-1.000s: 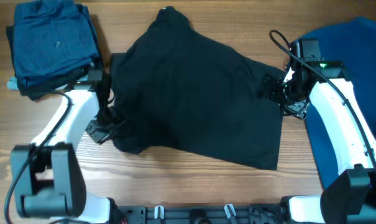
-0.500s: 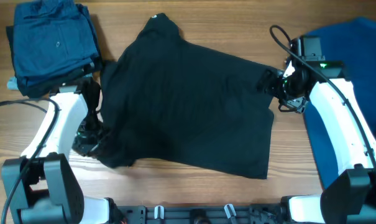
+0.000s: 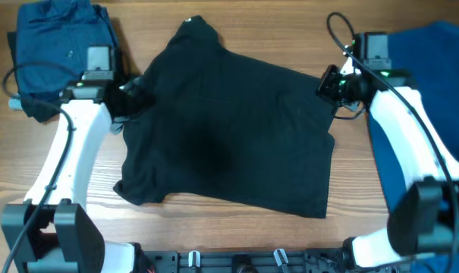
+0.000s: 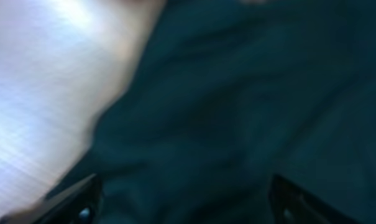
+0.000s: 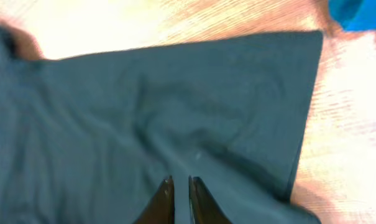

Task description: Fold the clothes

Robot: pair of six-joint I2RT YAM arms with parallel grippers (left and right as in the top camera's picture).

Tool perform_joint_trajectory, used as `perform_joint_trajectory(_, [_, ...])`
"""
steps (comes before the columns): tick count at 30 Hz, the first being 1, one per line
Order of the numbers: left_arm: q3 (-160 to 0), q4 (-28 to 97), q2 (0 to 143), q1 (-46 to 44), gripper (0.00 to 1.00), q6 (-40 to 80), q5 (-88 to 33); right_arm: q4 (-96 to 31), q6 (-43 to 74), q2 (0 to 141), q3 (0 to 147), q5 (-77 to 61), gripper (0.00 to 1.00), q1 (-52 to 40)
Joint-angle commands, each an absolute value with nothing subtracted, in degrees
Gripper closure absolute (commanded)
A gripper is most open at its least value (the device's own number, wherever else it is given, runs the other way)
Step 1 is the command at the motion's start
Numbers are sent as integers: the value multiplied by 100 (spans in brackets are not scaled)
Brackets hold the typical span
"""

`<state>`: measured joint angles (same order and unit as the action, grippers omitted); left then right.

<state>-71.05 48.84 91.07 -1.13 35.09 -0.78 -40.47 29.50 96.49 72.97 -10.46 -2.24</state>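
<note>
Left jaws gape over the black T-shirt (image 3: pixel 229 136), right jaws nearly closed above it.

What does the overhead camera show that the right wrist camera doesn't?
Only overhead: the full outline of the black T-shirt, a folded dark blue stack, and the left gripper at the shirt's edge. Only right wrist: the right gripper up close, fingertips nearly together over the cloth. Both: the black T-shirt, the wooden table, a bright blue garment.

Spread T-shirt (image 3: pixel 229 144) at table (image 3: pixel 149 30) centre, folded clothes (image 3: pixel 58 53) far left, another shirt (image 3: pixel 434 114) right
</note>
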Motion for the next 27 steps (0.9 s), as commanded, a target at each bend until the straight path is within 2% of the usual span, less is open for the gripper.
perform_joint_trajectory(1, [-7170, 4534, 9295, -419, 16, 3046, -622, -3778, 3020, 10394, 7384, -1041, 96, -167])
perform_joint_trajectory(12, [-7168, 4130, 10464, -504, 17, 3039, -617, -3293, 3009, 11395, 7570, -814, 96, -30])
perform_joint_trajectory(17, [-7168, 4021, 10514, -504, 0, 3041, -620, -3087, 3015, 11764, 7570, -707, 96, 5])
perform_joint_trajectory(27, [-7164, 4075, 10514, -504, 0, 3041, -620, -2449, 3041, 12081, 7570, -274, 96, 217])
